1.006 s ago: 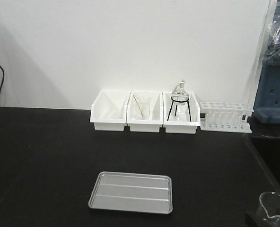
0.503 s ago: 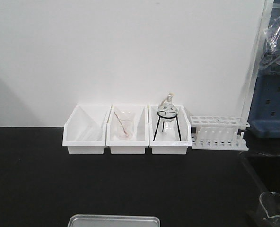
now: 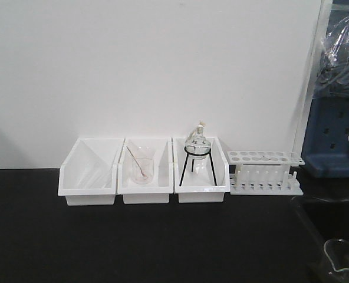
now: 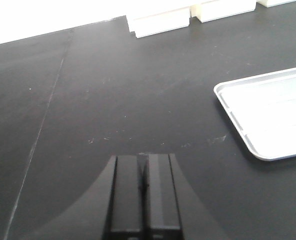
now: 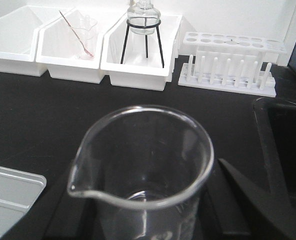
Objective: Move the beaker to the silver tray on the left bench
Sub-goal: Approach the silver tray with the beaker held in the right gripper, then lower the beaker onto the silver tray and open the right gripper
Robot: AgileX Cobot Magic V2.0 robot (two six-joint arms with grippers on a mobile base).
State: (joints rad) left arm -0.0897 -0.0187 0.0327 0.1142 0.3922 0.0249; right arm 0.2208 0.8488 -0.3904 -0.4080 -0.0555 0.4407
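Over the black table (image 4: 88,100), gripping the beaker (image 5: 143,170) in the right tool (image 5: 148,212), left tool (image 4: 143,185) closed near the tray (image 4: 268,115).

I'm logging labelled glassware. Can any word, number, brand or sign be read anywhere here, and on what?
No text can be read in any view.
beaker: no scale or brand legible on the glass.
white bins, test tube rack, tray: plain, no labels seen.

The left bench (image 3: 104,242) holds silver tray (image 4: 273,115), 3 white bins (image 3: 145,193), perhaps tube rack (image 3: 263,172).
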